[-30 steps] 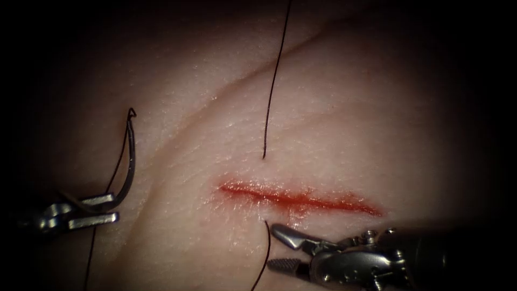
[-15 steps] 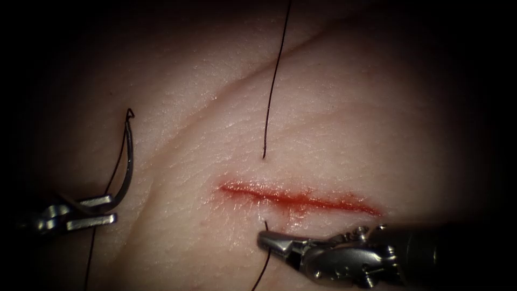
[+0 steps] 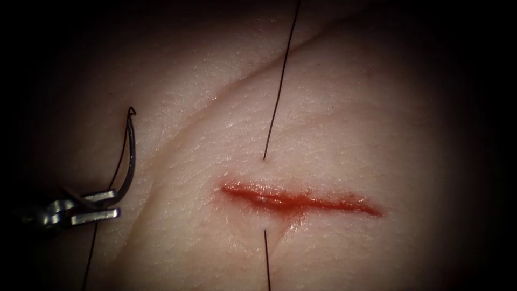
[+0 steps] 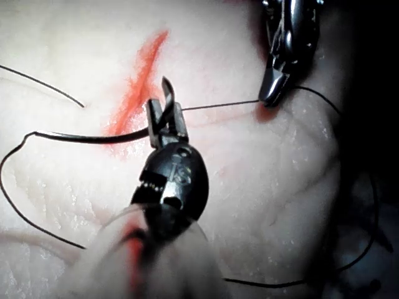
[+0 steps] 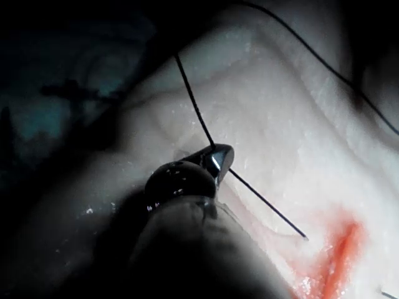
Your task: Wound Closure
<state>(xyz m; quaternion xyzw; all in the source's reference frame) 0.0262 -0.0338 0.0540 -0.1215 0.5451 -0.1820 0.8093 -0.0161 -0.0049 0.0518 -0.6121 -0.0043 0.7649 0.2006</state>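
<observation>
Endoscope view: curved needle [image 3: 128, 156], dark thread [image 3: 277, 91]

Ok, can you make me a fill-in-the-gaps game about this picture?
1. The left metal pincer holds the curved steel ____.
2. The right metal pincer is shut on the thin dark ____.
3. What the left one holds lies ____ of the red cut.
Missing words: needle, thread, left.
</observation>
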